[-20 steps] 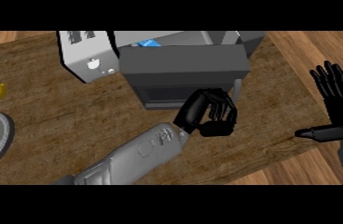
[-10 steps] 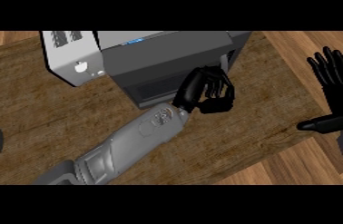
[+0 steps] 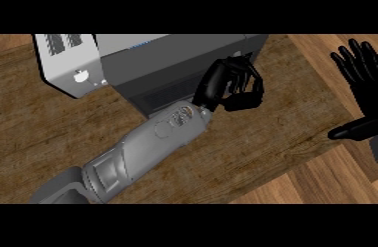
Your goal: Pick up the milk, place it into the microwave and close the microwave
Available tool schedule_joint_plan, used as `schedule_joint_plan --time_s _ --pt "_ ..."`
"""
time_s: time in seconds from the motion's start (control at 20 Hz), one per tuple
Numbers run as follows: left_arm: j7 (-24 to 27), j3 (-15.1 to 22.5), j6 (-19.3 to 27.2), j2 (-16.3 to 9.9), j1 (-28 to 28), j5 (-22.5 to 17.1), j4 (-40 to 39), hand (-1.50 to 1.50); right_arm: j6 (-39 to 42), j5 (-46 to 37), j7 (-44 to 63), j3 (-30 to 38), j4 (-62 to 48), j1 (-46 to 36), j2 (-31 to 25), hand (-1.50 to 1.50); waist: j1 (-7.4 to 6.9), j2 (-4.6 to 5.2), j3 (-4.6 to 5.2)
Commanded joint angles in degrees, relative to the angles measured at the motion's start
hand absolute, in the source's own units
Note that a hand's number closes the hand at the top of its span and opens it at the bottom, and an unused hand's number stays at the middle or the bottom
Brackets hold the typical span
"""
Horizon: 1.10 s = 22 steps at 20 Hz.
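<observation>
I've got the wooden counter (image 3: 221,156) under me and the dark microwave (image 3: 177,66) sitting along its far side, with a pale toaster-like box (image 3: 66,61) touching its left flank. My left hand (image 3: 232,86) is right up against the microwave's front right corner, forearm running diagonally up from the lower left. Its fingers are curled inward, but around what I can't make out; a blue sliver of the milk shows at the microwave door's top edge, so it's already inside. I judge the door side lies just beyond these fingers, so the left is clearly the nearer hand. My right hand (image 3: 362,81) rests open at the right edge, fingers up.
</observation>
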State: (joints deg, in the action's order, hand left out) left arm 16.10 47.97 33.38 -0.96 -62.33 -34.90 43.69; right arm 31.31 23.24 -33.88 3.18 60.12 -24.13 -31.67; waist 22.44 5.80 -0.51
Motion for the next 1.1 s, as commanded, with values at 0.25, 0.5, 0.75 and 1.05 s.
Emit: schedule_joint_plan --time_s 0.25,0.5,0.75,1.05 --pt "0.2 -0.3 1.3 0.9 -3.6 -2.1 -1.9 1.50 7.7 1.1 1.0 -3.7 4.3 -2.8 -1.4 -1.50 1.47 0.58 0.01" --pt "0.1 0.5 2.1 0.9 -3.7 -2.6 -1.9 1.50 13.1 0.7 1.5 -8.3 9.9 -4.2 -2.0 1.50 1.14 0.28 -0.18" --pt "0.3 0.4 3.4 0.9 -3.5 -3.6 -2.3 1.50 13.8 2.0 3.6 -10.1 14.3 -4.9 -2.5 1.50 2.31 0.35 -0.14" --pt "0.7 0.4 4.9 0.9 -3.3 -4.7 -2.0 1.50 13.7 3.3 6.0 -12.4 18.8 -4.2 -2.2 1.50 3.76 0.29 -0.23"
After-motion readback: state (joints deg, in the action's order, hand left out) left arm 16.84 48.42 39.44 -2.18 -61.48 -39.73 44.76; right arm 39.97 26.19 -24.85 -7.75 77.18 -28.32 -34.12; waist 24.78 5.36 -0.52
